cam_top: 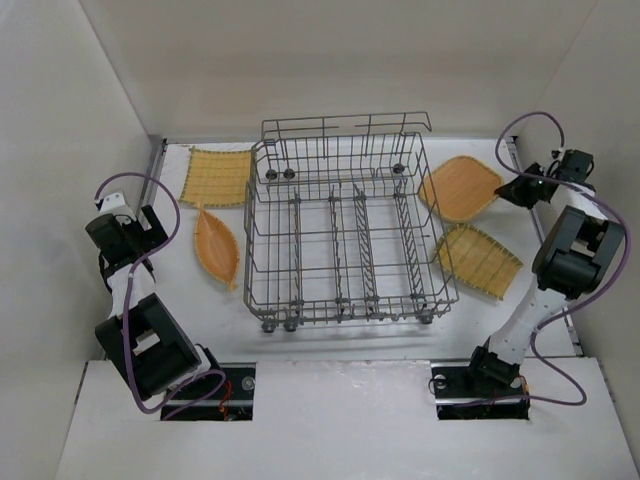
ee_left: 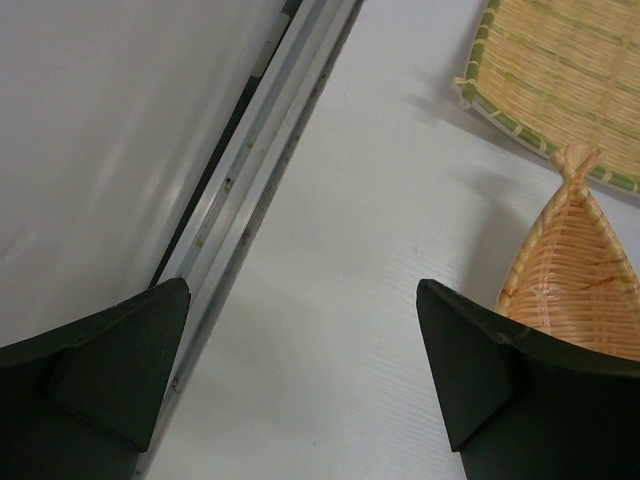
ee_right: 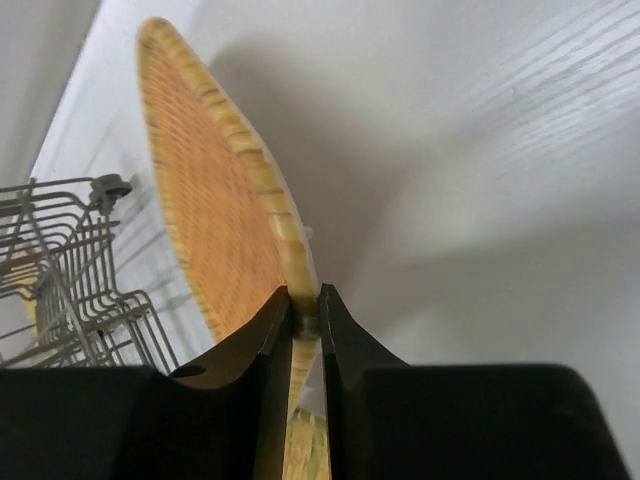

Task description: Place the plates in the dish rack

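The grey wire dish rack point(cam_top: 345, 235) stands mid-table with no plate in it. To its right lie a rounded orange plate point(cam_top: 461, 187) and a yellow squarish plate point(cam_top: 480, 260). My right gripper point(cam_top: 512, 187) is shut on the rim of the rounded orange plate point(ee_right: 215, 205), whose edge is pinched between the black fingers point(ee_right: 270, 350). On the left of the rack lie a yellow plate point(cam_top: 219, 176) and a leaf-shaped orange plate point(cam_top: 216, 246). My left gripper point(ee_left: 300, 330) hangs open over bare table, the leaf-shaped plate point(ee_left: 585, 280) just beside its right finger.
A metal rail point(ee_left: 255, 180) runs along the left wall beside the left gripper. Walls enclose the table on three sides. A corner of the rack point(ee_right: 70, 270) shows left of the held plate.
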You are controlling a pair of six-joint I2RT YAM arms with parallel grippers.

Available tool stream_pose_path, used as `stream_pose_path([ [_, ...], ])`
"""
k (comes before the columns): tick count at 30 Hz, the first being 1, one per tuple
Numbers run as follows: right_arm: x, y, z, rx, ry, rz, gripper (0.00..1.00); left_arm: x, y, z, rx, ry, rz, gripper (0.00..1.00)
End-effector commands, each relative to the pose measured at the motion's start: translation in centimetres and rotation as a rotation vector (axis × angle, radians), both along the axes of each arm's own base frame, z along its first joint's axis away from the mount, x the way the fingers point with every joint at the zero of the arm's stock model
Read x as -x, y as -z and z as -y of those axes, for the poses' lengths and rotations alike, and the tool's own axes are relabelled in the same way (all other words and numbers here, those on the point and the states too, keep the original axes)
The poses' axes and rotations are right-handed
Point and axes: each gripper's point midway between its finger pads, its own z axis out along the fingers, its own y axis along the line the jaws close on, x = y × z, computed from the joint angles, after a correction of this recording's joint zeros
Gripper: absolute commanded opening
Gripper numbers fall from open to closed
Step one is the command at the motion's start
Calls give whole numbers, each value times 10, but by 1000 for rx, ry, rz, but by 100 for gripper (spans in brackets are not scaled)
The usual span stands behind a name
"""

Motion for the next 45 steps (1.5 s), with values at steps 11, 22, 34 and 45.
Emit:
stream_pose_path([
  [11, 52, -138, 55, 256, 247, 385, 0, -12, -26, -4, -32, 13, 70, 100],
  [22, 94, -201, 33, 354, 267, 572, 0, -13, -25, -3, -23, 17, 66, 100],
  [34, 148, -287, -1, 580, 251, 773, 0, -13, -25, -4, -18, 12, 67, 100],
  [45, 161, -414, -48, 819, 116, 1049, 0, -13, -25, -6, -20, 3, 65, 100],
])
